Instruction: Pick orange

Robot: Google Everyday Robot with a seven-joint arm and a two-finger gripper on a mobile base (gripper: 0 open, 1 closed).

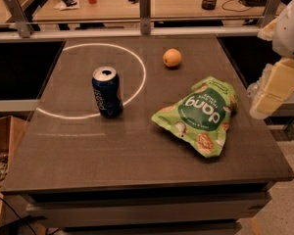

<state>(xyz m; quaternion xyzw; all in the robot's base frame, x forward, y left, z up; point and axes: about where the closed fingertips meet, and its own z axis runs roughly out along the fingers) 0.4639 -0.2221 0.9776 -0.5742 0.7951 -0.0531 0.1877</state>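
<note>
The orange is a small round fruit lying on the dark table at the far middle, just right of the white circle. My gripper hangs off the table's right edge, cream-coloured, below the white arm. It is well to the right of the orange and nearer than it, touching nothing.
A blue soda can stands upright on the white circle line at left. A green snack bag lies flat between the orange and the table's near right. A metal rail and a cluttered desk lie behind. A cardboard box sits at lower left.
</note>
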